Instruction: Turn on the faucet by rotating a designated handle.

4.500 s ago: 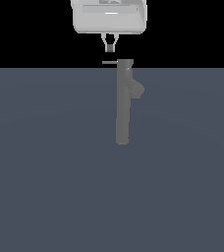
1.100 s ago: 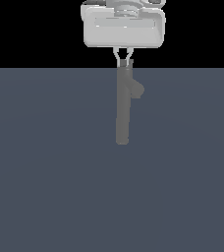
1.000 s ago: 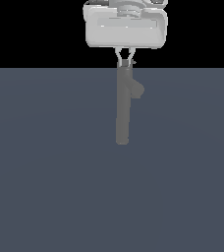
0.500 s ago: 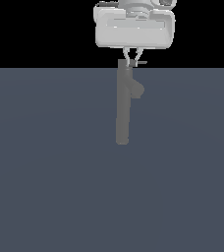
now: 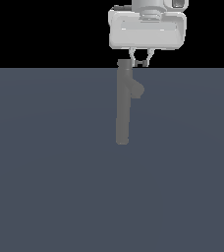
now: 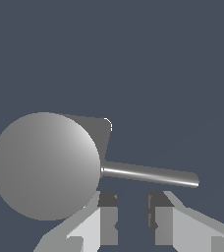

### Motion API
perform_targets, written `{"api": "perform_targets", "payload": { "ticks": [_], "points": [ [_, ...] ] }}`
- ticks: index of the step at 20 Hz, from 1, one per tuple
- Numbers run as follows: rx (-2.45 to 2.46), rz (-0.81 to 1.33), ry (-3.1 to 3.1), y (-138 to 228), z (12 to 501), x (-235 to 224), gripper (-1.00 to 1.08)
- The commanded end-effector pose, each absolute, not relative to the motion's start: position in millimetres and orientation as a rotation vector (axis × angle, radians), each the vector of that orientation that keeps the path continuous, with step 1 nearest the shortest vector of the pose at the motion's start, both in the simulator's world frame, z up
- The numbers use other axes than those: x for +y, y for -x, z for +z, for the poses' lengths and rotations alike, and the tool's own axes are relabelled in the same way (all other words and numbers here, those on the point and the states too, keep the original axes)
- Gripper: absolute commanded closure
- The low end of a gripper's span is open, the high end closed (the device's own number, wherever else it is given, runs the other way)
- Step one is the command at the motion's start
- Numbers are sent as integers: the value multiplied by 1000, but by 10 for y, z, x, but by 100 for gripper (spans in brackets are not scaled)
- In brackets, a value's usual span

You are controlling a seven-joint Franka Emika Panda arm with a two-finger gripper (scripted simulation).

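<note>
At the middle of the flat grey floor [image 5: 45, 187] stands the faucet [image 5: 122, 106], a tall slim column with its stubby spout [image 5: 136, 90] angled toward the exterior view's right. From its round cap [image 6: 45, 165] the handle [image 6: 151, 174], a thin pale rod, sticks out sideways. The gripper [image 5: 139, 62] hangs just above the top, a little toward the exterior view's right of the column. Its fingers [image 6: 104, 219] stand a narrow gap apart with nothing between them; the handle lies just beyond their tips, not clasped.
</note>
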State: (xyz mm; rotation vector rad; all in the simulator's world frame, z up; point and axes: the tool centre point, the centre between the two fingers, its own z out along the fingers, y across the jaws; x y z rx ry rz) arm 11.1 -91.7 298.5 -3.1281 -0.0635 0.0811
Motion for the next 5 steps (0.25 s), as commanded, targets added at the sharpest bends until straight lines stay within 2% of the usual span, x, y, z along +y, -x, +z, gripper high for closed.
{"api": "perform_targets", "payload": {
  "ticks": [1,5],
  "points": [
    [-63,7,3138,-399,3003,-924,108],
    [-51,2,3141,-481,3007,-999,108]
  ]
}}
